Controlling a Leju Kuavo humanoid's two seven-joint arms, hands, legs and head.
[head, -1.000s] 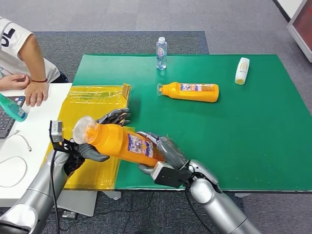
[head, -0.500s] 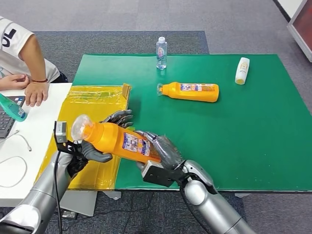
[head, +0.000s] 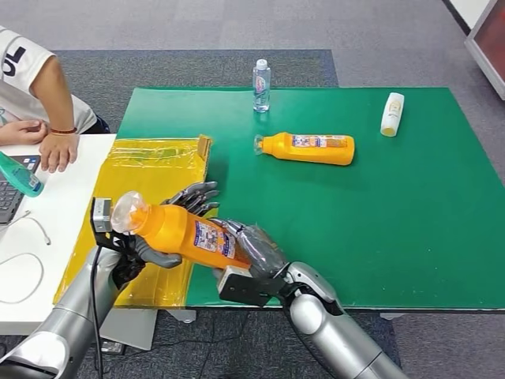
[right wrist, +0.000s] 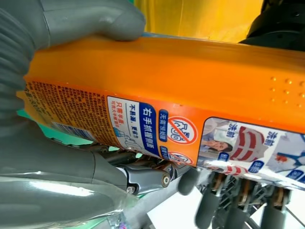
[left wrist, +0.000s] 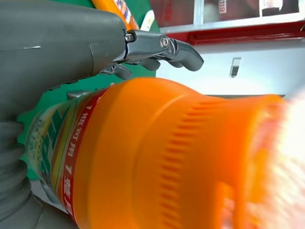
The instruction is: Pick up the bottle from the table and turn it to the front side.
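The right hand (head: 253, 249) wraps the base end of the orange bottle (head: 181, 231), thumb on one face and fingers (right wrist: 144, 179) curled under the other, label side turned toward its wrist camera. The left hand (head: 161, 229) takes the same bottle near its neck: the thumb (head: 156, 254) lies along the underside, and the darker fingers (head: 196, 195) reach past the far side, only partly curled. From the left wrist view those fingers (left wrist: 162, 47) stand just off the bottle's shoulder, so whether they press it is hard to tell.

The bottle is held off the table over the near edge, where the yellow plastic sheet (head: 149, 166) meets the green mat (head: 387, 205). Its long axis runs roughly from 4 o'clock to 10 o'clock in the head view, base toward 4, clear cap (head: 124, 212) toward 10 and a little raised. The cap is blurred in the left wrist view, and the base is hidden inside the right hand.

Further out on the mat, toward 12 o'clock, a second orange bottle (head: 309, 148) lies on its side, cap pointing to 9. A small clear water bottle (head: 260, 84) stands upright at the far edge, and a pale bottle (head: 391, 114) lies toward 2 o'clock. At 9 to 10 o'clock a person's forearm and hand (head: 58, 150) rest on a white table (head: 54, 213), cut off by the frame.
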